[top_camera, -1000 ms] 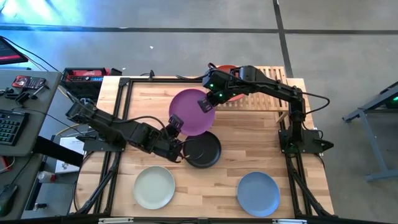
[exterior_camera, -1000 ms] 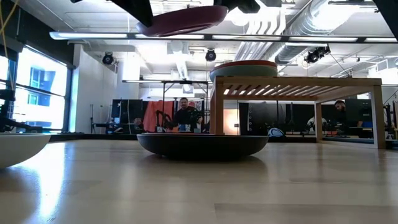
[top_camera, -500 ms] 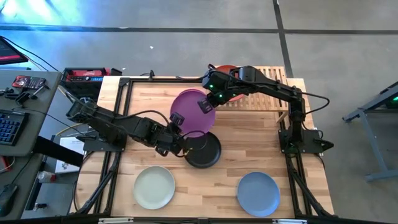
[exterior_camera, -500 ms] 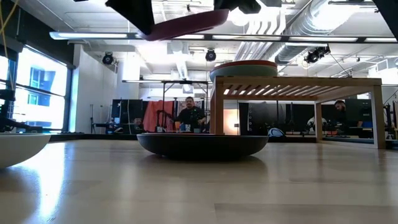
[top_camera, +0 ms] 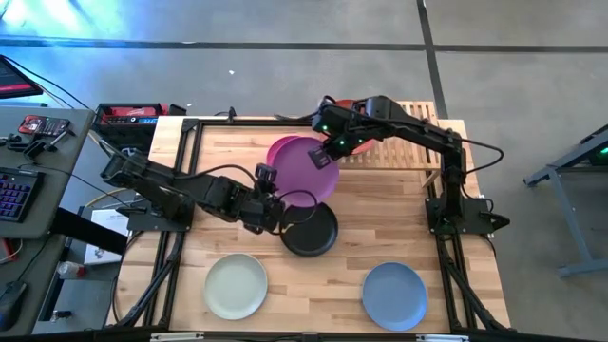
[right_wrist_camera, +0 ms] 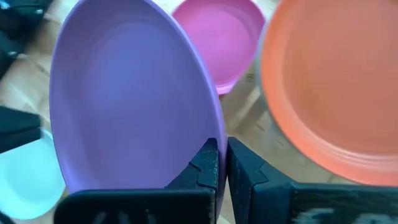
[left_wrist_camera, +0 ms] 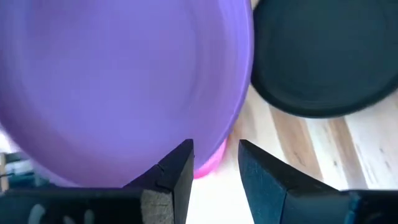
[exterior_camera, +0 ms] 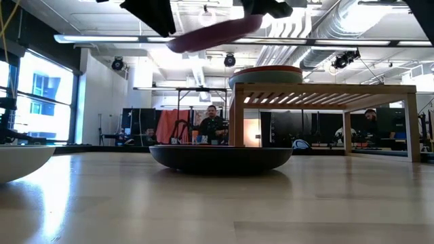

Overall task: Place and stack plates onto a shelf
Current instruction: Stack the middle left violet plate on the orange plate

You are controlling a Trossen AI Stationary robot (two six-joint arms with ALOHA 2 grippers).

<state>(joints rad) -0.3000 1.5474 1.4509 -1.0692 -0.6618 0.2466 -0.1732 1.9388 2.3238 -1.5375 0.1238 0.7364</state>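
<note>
The purple plate (top_camera: pixel 306 171) hangs tilted over the table's middle, with my right gripper (top_camera: pixel 334 154) shut on it. My left gripper (top_camera: pixel 272 193) stands open at the plate's near left rim (left_wrist_camera: pixel 186 134), its fingers apart from it. Under the purple plate, a magenta plate (top_camera: pixel 278 149) lies on the table. The black plate (top_camera: pixel 310 229) rests just nearer. At the far right stands the bamboo shelf (top_camera: pixel 418 114), and an orange-red plate (right_wrist_camera: pixel 329 93) sits on top of it. The off-white plate (top_camera: pixel 236 286) and the blue plate (top_camera: pixel 393 295) lie near the front edge. My right gripper pinches the purple plate's rim (right_wrist_camera: pixel 211 134) on the side toward the shelf, between its two fingers. The fingers come slanting down from the far right. The plate is lifted clear of the table and tilted, its held side (exterior_camera: pixel 251 24) higher than its left side (exterior_camera: pixel 178 45).
Black frame rails (top_camera: pixel 190 161) run along the table's left and right sides. A desk with a keyboard (top_camera: pixel 14 195) stands beyond the left edge. In the low view, people sit in the room behind the table.
My left gripper has opened, let go of the purple plate's near left rim and rolled a little. The plate, still in my right gripper, has shifted slightly toward the shelf and tipped, its left side now lower, uncovering more of the magenta plate's left side.
</note>
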